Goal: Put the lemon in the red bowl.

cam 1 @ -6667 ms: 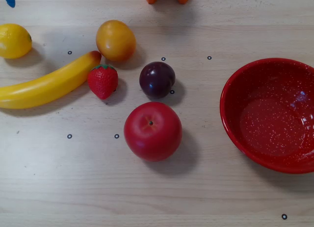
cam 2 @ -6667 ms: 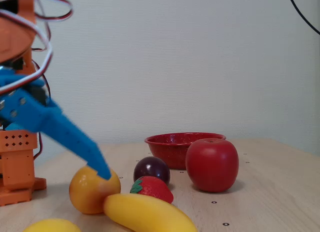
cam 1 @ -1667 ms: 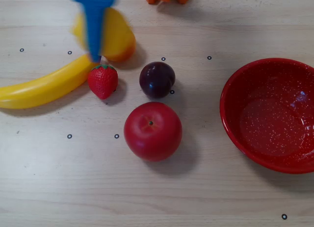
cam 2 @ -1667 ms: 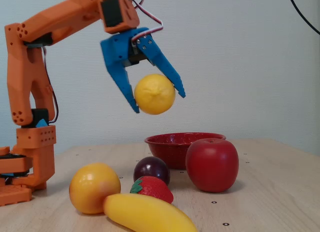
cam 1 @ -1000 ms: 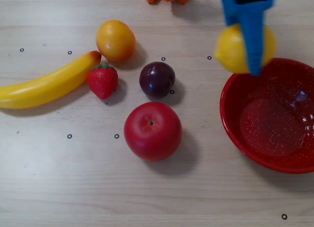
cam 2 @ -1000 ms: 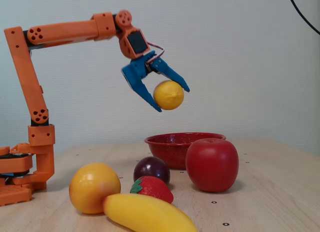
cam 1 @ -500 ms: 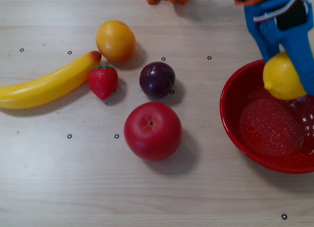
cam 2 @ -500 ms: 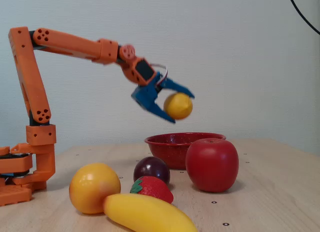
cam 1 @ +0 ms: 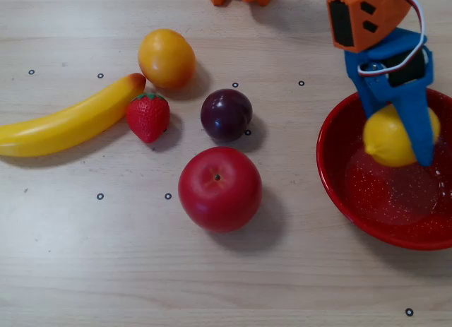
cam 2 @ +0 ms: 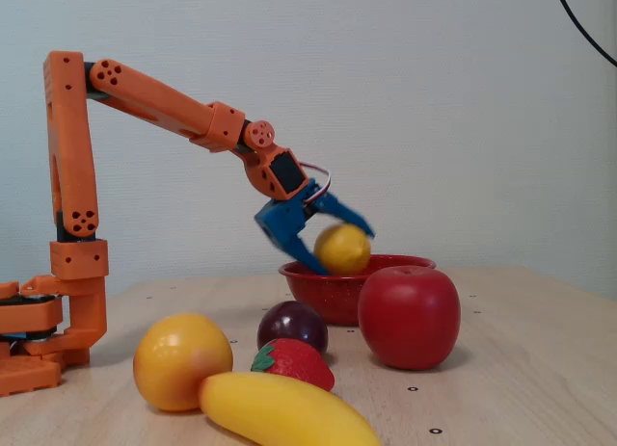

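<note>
The yellow lemon (cam 1: 386, 137) is clamped between the blue fingers of my gripper (cam 1: 400, 147), which is shut on it. It hangs over the inside of the red bowl (cam 1: 353, 207) at the right of the overhead view. In the fixed view the lemon (cam 2: 341, 249) sits just at the height of the red bowl's rim (cam 2: 371, 267), with my gripper (cam 2: 337, 255) angled down around it from the orange arm. I cannot tell whether the lemon touches the bowl's floor.
A red apple (cam 1: 219, 188), a dark plum (cam 1: 226, 114), a strawberry (cam 1: 148, 116), a banana (cam 1: 67, 120) and a round orange-yellow fruit (cam 1: 166, 58) lie left of the bowl. The arm's orange base (cam 2: 43, 311) stands at the far left of the fixed view.
The gripper has carried the lemon rightward over the fruit and lowered it from high above the table down to the bowl's rim, still shut on it.
</note>
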`<action>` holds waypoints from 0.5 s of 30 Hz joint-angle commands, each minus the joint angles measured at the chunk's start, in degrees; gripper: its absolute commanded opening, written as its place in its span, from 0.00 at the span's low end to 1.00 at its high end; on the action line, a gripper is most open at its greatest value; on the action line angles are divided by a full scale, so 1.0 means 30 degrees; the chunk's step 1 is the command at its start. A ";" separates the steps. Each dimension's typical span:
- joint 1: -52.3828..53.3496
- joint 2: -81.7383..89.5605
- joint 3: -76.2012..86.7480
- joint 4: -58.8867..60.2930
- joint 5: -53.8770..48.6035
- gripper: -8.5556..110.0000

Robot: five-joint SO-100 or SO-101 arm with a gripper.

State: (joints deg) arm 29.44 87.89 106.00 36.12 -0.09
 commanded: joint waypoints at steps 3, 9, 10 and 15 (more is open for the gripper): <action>0.0557 0.0527 -0.3281 0.1553 -0.0264 0.39; 0.0029 0.1318 -0.4365 0.2695 -0.0674 0.35; -0.0059 0.1582 -0.4775 0.3076 -0.0762 0.32; -0.0938 0.3311 -0.6416 0.5039 -0.0703 0.13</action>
State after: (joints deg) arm 29.44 89.56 93.16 50.71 -1.14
